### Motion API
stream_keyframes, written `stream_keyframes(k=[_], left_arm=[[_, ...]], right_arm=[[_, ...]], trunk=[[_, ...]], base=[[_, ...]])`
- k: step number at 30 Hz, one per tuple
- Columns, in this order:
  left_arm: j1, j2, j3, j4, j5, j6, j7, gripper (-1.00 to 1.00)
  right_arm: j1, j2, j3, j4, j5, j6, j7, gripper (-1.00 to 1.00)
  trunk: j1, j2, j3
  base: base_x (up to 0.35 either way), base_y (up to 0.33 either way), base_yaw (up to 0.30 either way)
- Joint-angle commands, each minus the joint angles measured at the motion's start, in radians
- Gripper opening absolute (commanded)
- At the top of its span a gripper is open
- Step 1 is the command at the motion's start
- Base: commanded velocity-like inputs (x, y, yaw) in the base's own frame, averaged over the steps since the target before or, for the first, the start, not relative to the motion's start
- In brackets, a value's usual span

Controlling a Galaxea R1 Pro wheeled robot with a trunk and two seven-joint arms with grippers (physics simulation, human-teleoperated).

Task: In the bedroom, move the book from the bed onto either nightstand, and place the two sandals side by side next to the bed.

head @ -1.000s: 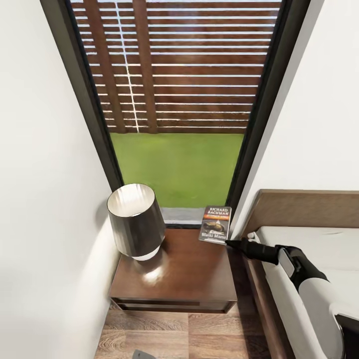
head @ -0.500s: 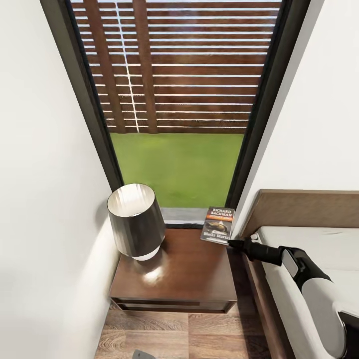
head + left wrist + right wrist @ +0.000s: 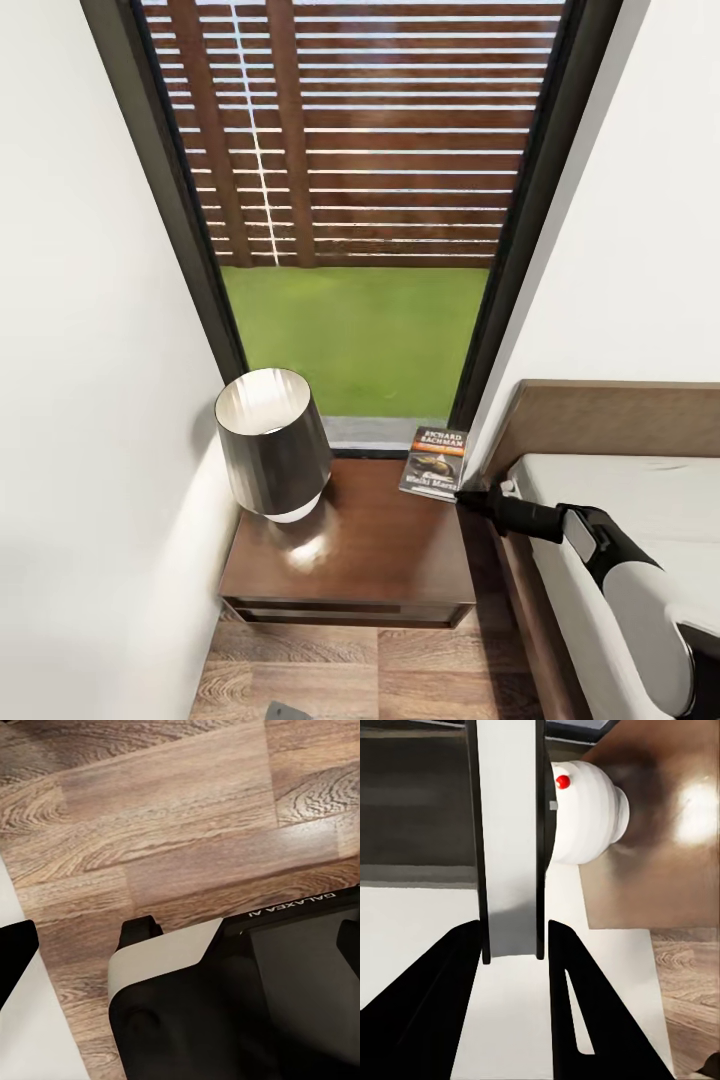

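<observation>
The book [image 3: 433, 463], dark-covered with an orange band, hangs low over the far right corner of the nightstand [image 3: 370, 545]. My right gripper [image 3: 466, 495] reaches in from the bed [image 3: 620, 490] side and is shut on the book's near edge. In the right wrist view the book [image 3: 510, 840] stands edge-on, white pages between dark covers, with a black finger [image 3: 435, 1012] on either side of it. I cannot tell whether the book rests on the wood. The sandals are out of view.
A lamp [image 3: 272, 440] with a dark shade and white base [image 3: 585, 814] takes up the nightstand's left half. A tall dark-framed window [image 3: 350, 200] stands behind and a white wall [image 3: 80, 400] on the left. The left wrist view looks at plank floor [image 3: 150, 832] and my own base [image 3: 247, 1005].
The book has sunk a little toward the nightstand top and lies flatter. My right arm has dipped slightly with the book. The camera has not moved.
</observation>
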Motion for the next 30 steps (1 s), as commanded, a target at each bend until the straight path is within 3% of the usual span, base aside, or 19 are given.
stream_keyframes(k=[1, 14, 21, 30], left_arm=[[0.000, 0.001, -0.009, -0.002, 0.010, 0.005, 0.006, 1.00], [0.000, 0.001, -0.009, -0.002, 0.010, 0.005, 0.007, 1.00], [0.000, 0.001, -0.009, -0.002, 0.010, 0.005, 0.007, 1.00], [0.000, 0.001, -0.009, -0.002, 0.010, 0.005, 0.007, 1.00]], right_arm=[[-0.001, 0.000, -0.005, 0.000, -0.004, 0.006, 0.001, -1.00], [-0.001, 0.004, -0.004, 0.025, 0.001, 0.010, -0.009, -1.00], [-0.001, 0.006, -0.002, 0.038, 0.000, 0.011, -0.070, -1.00], [-0.001, 0.008, -0.002, 0.060, -0.002, 0.012, -0.102, -1.00]], trunk=[[0.000, -0.001, -0.001], [0.000, -0.001, -0.001], [0.000, -0.001, -0.001], [0.000, -0.001, -0.001]], base=[[0.000, 0.000, 0.000], [0.000, 0.000, 0.000], [0.000, 0.000, 0.000], [0.000, 0.000, 0.000]])
